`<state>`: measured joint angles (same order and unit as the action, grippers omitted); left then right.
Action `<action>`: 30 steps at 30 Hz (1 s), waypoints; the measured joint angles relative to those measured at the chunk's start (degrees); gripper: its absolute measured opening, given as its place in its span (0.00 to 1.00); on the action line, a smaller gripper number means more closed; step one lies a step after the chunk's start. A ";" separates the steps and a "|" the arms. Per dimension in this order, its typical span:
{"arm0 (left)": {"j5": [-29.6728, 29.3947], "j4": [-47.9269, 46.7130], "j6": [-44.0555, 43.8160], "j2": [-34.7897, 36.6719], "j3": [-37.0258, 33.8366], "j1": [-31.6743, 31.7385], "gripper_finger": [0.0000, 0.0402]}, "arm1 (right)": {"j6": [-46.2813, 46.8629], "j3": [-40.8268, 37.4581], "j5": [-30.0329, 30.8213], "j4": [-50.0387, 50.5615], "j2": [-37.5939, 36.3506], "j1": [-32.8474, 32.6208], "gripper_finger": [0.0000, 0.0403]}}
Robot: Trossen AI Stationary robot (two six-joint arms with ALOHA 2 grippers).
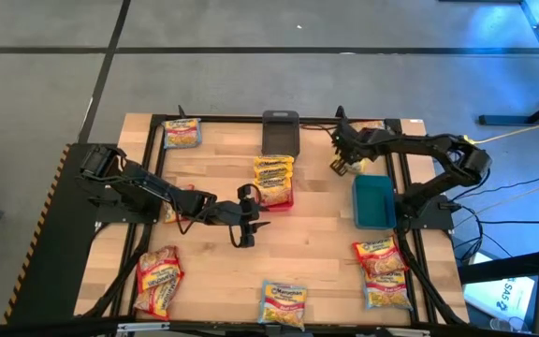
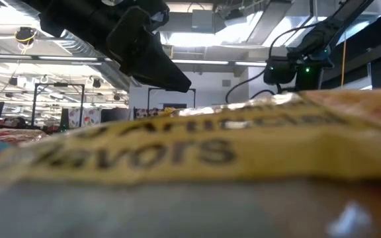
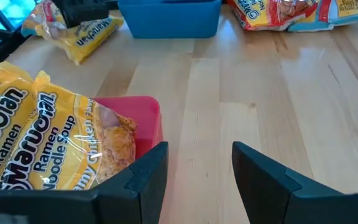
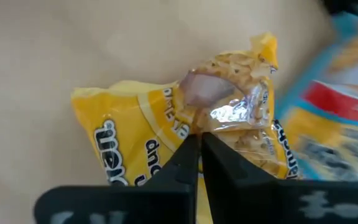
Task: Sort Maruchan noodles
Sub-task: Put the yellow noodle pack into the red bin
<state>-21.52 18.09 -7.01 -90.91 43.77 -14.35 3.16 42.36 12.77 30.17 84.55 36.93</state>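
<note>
My right gripper (image 4: 199, 140) is shut on a yellow Maruchan noodle packet (image 4: 135, 124) that is lifted off the wooden table at the far right, next to a bluish packet (image 4: 347, 106). In the high view this gripper (image 1: 342, 164) stands beyond the teal bin (image 1: 372, 201). My left gripper (image 3: 199, 158) is open and holds nothing. It hovers at mid-table (image 1: 249, 223), right beside the red bin (image 3: 146, 118). That bin holds stacked yellow packets (image 3: 42, 137). Other packets lie around the table's edges. My right gripper pinches the packet's crinkled wrapper (image 4: 229, 118), near one end, between its two fingertips. The fingers come from above, pointing steeply down. The wrapper puckers up at the tips, while the rest of the packet hangs from them.
A grey bin (image 1: 281, 131) stands at the far middle. Loose packets lie at the far left (image 1: 182, 133), near left (image 1: 157, 281), near middle (image 1: 284, 301) and near right (image 1: 382, 267). The near-middle packet (image 2: 190, 152) fills the low view. Bare wood lies between the bins.
</note>
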 joint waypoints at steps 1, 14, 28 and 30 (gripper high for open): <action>0.00 0.00 -0.01 0.00 0.00 0.00 0.43 | 0.04 0.02 -1.93 -0.33 -0.08 -0.91 0.03; 0.09 1.87 -0.37 0.00 0.02 -0.96 0.43 | 2.68 0.14 -7.84 -0.78 -0.17 -19.77 0.03; 0.21 2.28 -1.51 0.00 0.02 -2.96 0.42 | 11.94 -0.16 -8.80 -6.84 0.10 -42.92 0.03; 0.22 2.57 -1.91 0.00 0.02 -3.68 0.42 | 12.02 -0.16 -8.73 -8.82 0.12 -45.99 0.03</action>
<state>-21.30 20.66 -8.92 -90.91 43.79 -18.03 15.18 42.19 4.04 21.35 84.67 -9.06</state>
